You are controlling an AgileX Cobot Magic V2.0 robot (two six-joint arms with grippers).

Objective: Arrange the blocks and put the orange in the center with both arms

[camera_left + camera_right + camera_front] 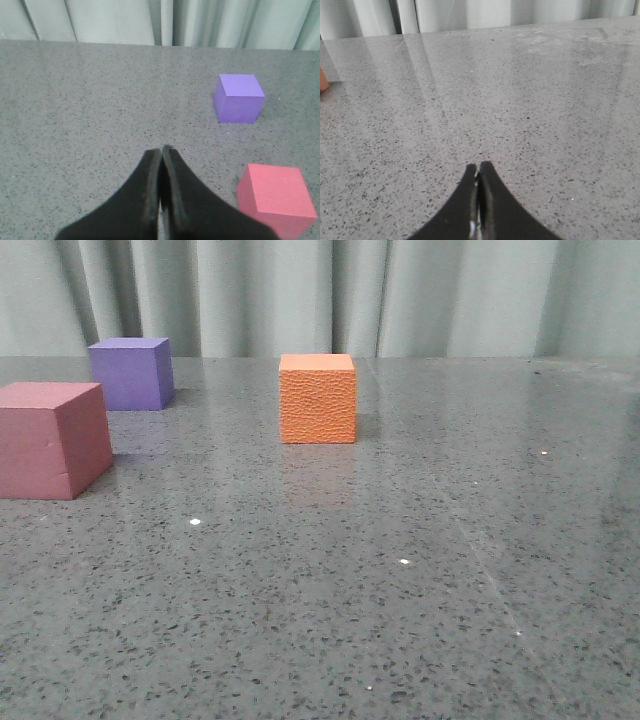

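Both black pointed grippers, left gripper (161, 150) and right gripper (478, 166), have fingers pressed together, holding nothing. Nearest on the speckled grey table (400, 590) sits the dusty pink foam cube (52, 439), then the orange pebbled foam cube (318, 398) near the middle, and farthest the purple foam cube (131, 372).

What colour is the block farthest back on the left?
Purple; it shows best in the left wrist view.

On the speckled grey table (330, 620), the orange cube (317, 400) stands near the middle, rough face forward. The purple cube (131, 373) sits far left. The pink cube (50, 440) is nearer, at the left edge, partly cut off. Pale curtains (400, 290) hang behind.
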